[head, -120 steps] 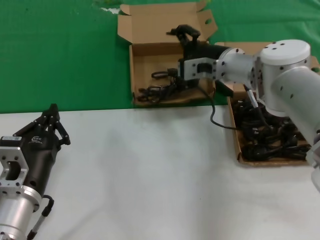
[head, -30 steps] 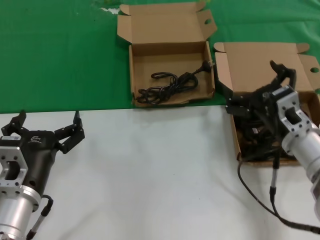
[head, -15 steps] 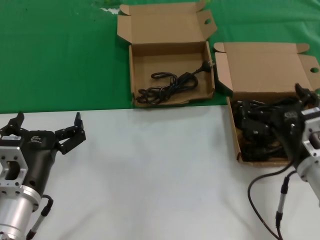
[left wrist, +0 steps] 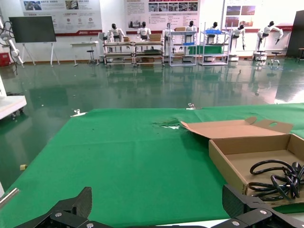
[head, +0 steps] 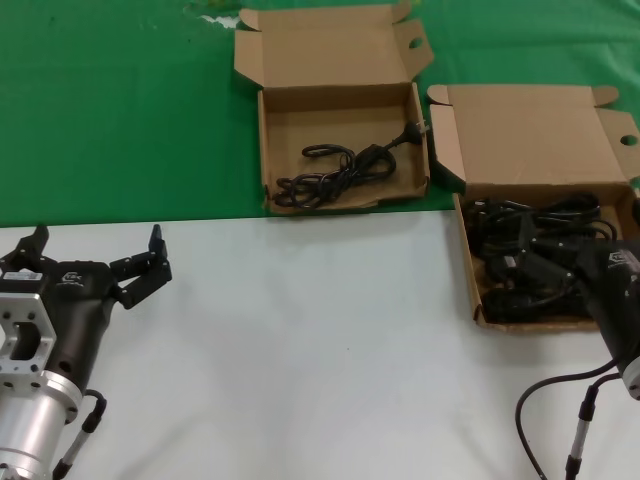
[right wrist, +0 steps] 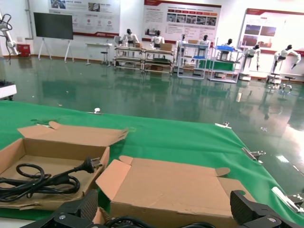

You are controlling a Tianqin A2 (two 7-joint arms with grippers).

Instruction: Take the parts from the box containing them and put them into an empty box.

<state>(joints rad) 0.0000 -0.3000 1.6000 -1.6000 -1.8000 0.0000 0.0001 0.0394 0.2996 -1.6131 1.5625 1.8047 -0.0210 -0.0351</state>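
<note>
The squarish brown box (head: 272, 130) with the wavy front rim lies at the back centre on the green cloth and holds one thin black cord (head: 340, 165). The wider brown box (head: 467, 262) at the right is full of tangled black cords (head: 530, 250). My right gripper (head: 598, 268) is open and empty, raised over the inside of the wider box. In the right wrist view my right gripper (right wrist: 166, 209) faces that box's raised lid (right wrist: 180, 183). My left gripper (head: 95, 245) is open and empty at the front left, over the white table.
The white table (head: 320, 340) fills the front and the green cloth (head: 120, 110) covers the back. Both lids stand open behind their boxes. My right arm's thick black cable (head: 560, 400) hangs at the front right. The left wrist view shows the squarish box (left wrist: 228, 161) with its cord (left wrist: 278, 175).
My right gripper has left a cord in the squarish box and drawn back over the wider box towards the front right. My left gripper has opened.
</note>
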